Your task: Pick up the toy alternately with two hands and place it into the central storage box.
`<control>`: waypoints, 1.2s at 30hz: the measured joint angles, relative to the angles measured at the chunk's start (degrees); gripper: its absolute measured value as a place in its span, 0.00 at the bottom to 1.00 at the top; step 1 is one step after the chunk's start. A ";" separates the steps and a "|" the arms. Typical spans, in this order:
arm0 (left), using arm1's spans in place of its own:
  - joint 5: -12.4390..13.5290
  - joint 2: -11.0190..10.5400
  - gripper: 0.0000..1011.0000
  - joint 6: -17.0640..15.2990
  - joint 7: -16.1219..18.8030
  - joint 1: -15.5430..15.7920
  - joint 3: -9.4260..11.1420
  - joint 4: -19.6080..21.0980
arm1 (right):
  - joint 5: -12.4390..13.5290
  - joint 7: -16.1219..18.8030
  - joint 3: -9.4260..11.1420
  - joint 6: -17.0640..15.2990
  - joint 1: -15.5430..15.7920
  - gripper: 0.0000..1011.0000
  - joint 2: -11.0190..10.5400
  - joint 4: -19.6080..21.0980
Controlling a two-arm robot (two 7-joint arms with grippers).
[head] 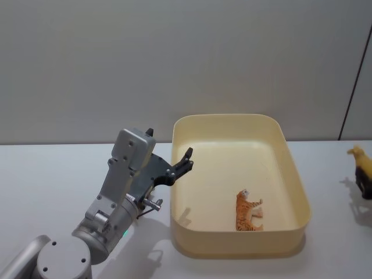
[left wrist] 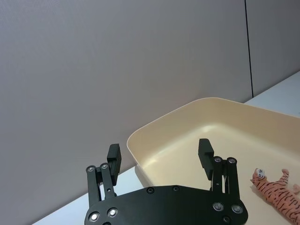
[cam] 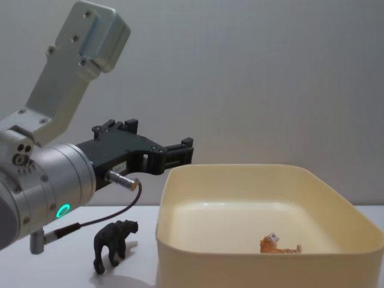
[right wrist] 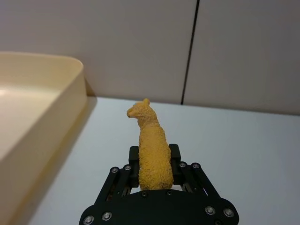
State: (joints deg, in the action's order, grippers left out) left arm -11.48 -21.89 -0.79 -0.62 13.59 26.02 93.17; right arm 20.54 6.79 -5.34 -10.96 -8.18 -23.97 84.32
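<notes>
Right hand (right wrist: 154, 151) closed on a yellow animal toy (right wrist: 151, 140) near the tabletop's (head: 58, 168) right edge. Left hand (left wrist: 159, 149) open and empty at the box's (head: 241, 249) left rim. Risk: carried low, the toy could strike the box's right wall and slip.

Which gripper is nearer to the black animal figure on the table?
Left. The left gripper, open, hangs above the black animal figure left of the storage box; the right gripper holds a yellow animal figure beyond the box's right side.
</notes>
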 joint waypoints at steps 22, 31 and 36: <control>0.00 0.00 0.99 0.00 0.00 0.00 0.00 0.00 | 2.44 7.18 -4.10 -2.84 -5.40 0.35 5.39 6.69; 0.00 0.00 0.99 0.00 0.00 0.00 0.00 0.00 | 0.30 9.98 -7.26 -5.97 -9.58 0.38 9.44 3.62; 0.00 0.00 0.99 0.00 0.00 0.00 0.00 0.00 | -0.48 10.91 -8.34 -6.95 -11.06 0.52 10.82 2.46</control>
State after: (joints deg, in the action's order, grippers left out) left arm -11.48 -21.89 -0.80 -0.62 13.59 26.02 93.17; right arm 20.05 17.70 -13.68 -17.92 -19.24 -13.14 86.78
